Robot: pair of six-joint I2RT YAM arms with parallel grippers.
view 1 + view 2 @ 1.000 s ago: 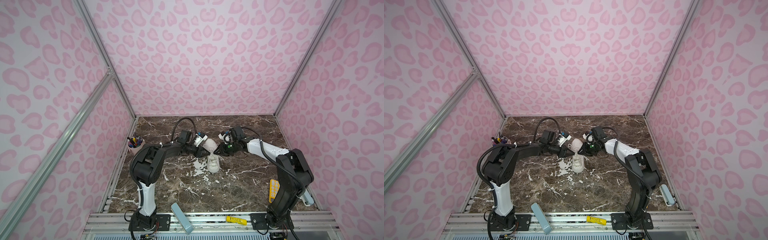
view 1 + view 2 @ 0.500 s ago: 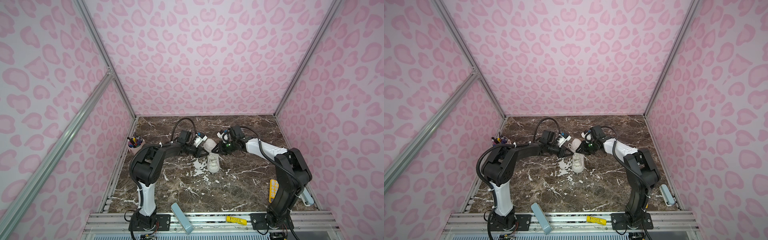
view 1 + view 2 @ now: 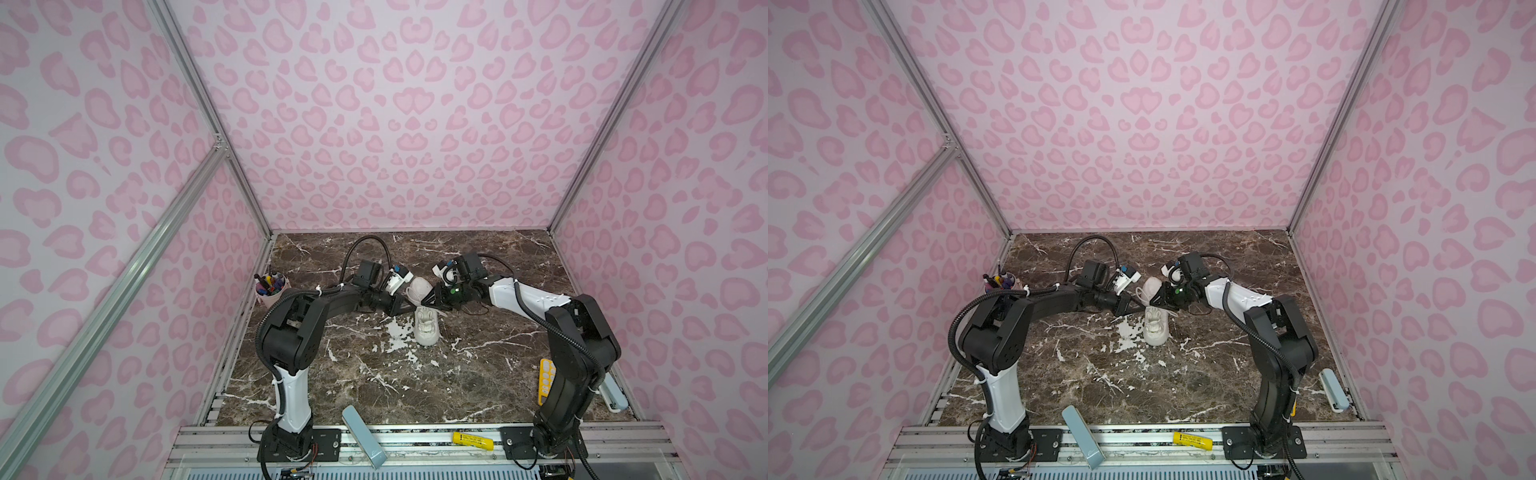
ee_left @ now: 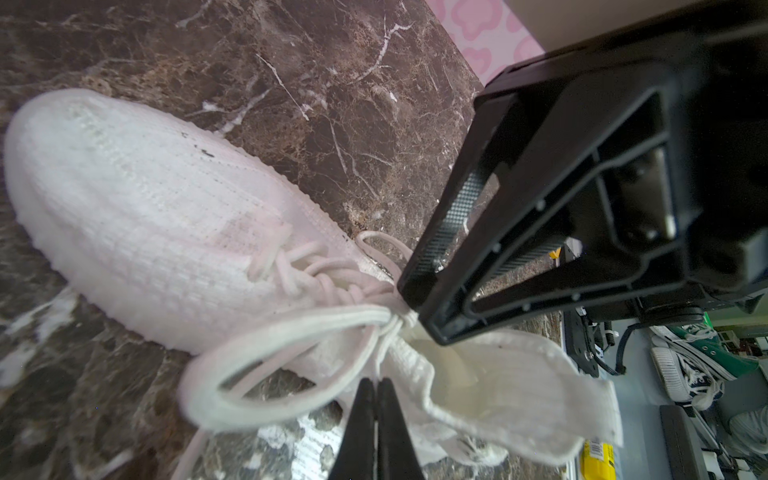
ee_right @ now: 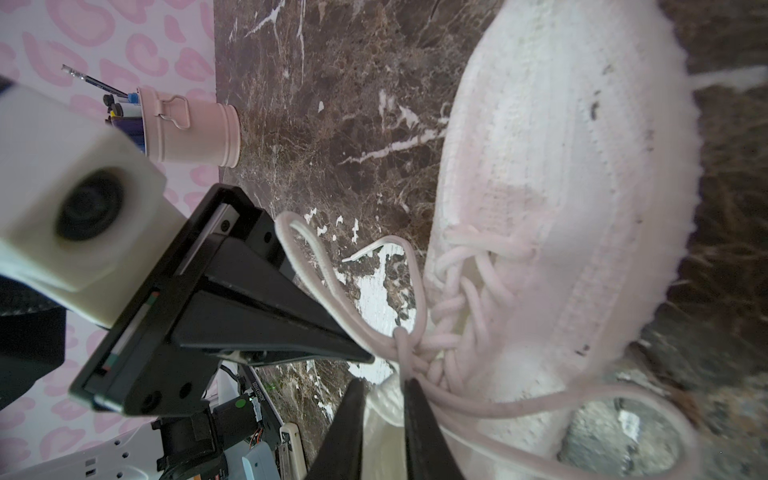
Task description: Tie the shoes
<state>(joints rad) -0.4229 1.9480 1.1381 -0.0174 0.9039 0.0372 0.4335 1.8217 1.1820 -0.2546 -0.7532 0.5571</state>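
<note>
The white shoe [image 3: 427, 332] [image 3: 1156, 330] lies mid-table, toe [image 3: 419, 286] toward the back wall. Both grippers meet over its laces. My left gripper [image 3: 409, 308] [image 4: 376, 384] is shut on the lace at the foot of one loop [image 4: 189, 395], right beside the knot [image 5: 401, 334]. That loop [image 5: 332, 291] drapes over its fingers. My right gripper [image 3: 424, 304] [image 5: 384, 384] has its jaws narrowly apart, closed on the foot of the other loop [image 5: 540, 411], with tongue knit bulging between them. In the left wrist view its tips [image 4: 417, 309] touch the knot.
A pink cup of pens [image 3: 271, 289] [image 5: 191, 129] stands at the left wall. A pale blue block [image 3: 363, 436] and a yellow item [image 3: 471, 440] lie at the front rail. A yellow piece [image 3: 546, 380] and a pale blue device [image 3: 611, 395] sit at the right edge.
My left gripper has closed on the lace beside the knot. The right gripper shifted slightly toward the left arm. The shoe has stayed put.
</note>
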